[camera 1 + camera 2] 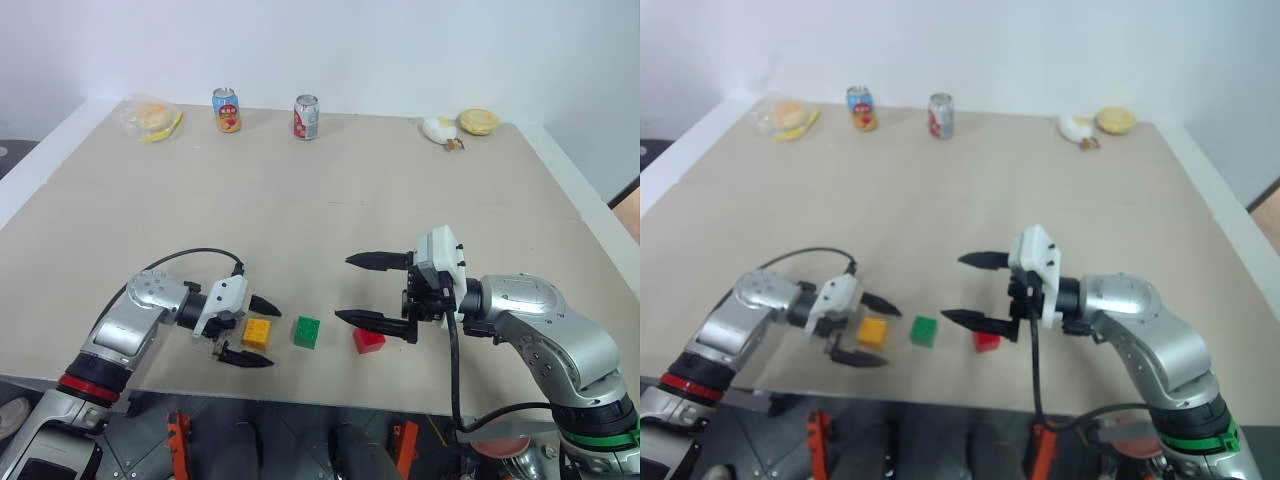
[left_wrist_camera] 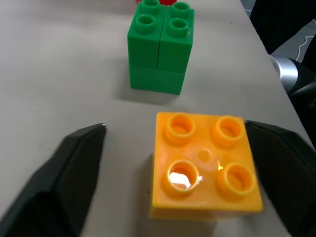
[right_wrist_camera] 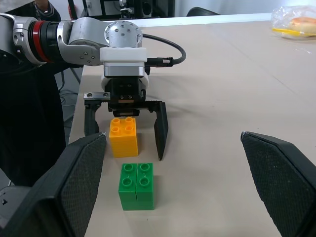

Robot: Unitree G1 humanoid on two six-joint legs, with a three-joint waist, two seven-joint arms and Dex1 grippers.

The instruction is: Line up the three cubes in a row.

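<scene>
Yellow-orange cube (image 1: 256,332) between the black fingers (image 1: 246,359) of the left gripper (image 1: 254,331); green cube (image 1: 306,331) just beyond it; red cube (image 1: 368,340) under the black-fingered, white-bodied right gripper (image 1: 365,290). Beige counter (image 1: 330,190). Far off: blue-and-orange can (image 1: 227,110), red-and-white can (image 1: 306,117).

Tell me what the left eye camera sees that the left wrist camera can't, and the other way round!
The left eye view alone takes in the two cans, the food at the table's far edge, and the right gripper with open jaws. The left wrist view alone shows the studs close up. Both share the yellow-orange cube between the left gripper's open jaws, and the green cube.
</scene>
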